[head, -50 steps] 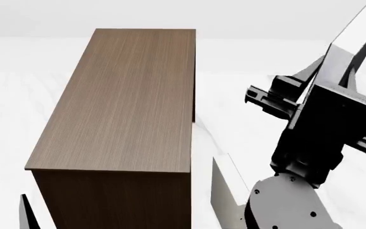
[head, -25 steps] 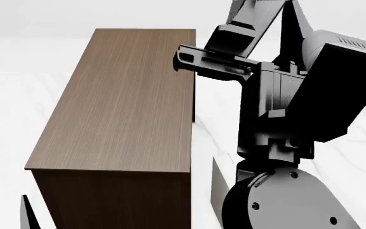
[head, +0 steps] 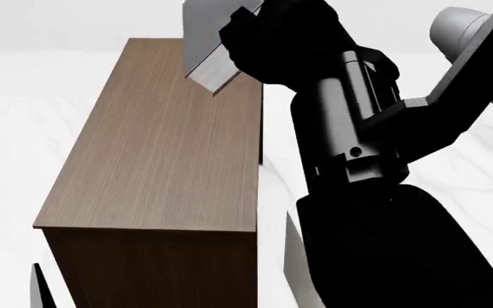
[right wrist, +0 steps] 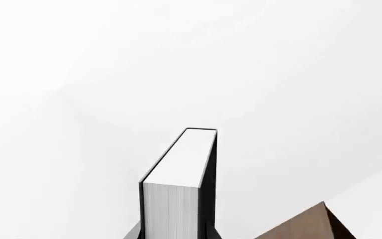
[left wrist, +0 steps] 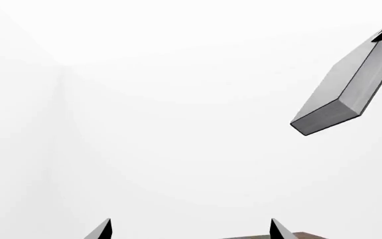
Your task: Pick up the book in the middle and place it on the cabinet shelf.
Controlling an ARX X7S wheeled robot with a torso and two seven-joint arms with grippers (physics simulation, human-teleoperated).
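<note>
The grey book point(head: 208, 48) with white page edges is held tilted in the air over the far right part of the cabinet shelf point(head: 169, 147), a large brown wood-grain box with a flat top. My right gripper point(head: 251, 35) is shut on the book. In the right wrist view the book point(right wrist: 177, 179) stands between the jaws of the right gripper point(right wrist: 173, 235), with a cabinet corner point(right wrist: 304, 226) beyond. My left gripper point(left wrist: 189, 230) is open and empty, and its view shows the book point(left wrist: 347, 89) high up.
My right arm point(head: 366, 160) fills the right half of the head view, close to the cabinet's right side. A pale grey slab point(head: 294, 256) stands by the cabinet's near right corner. A thin dark sliver point(head: 36, 285) shows at the lower left. The floor is white.
My right arm has swung up and to the left across the head view. The book now shows, held above the cabinet top's far right part.
</note>
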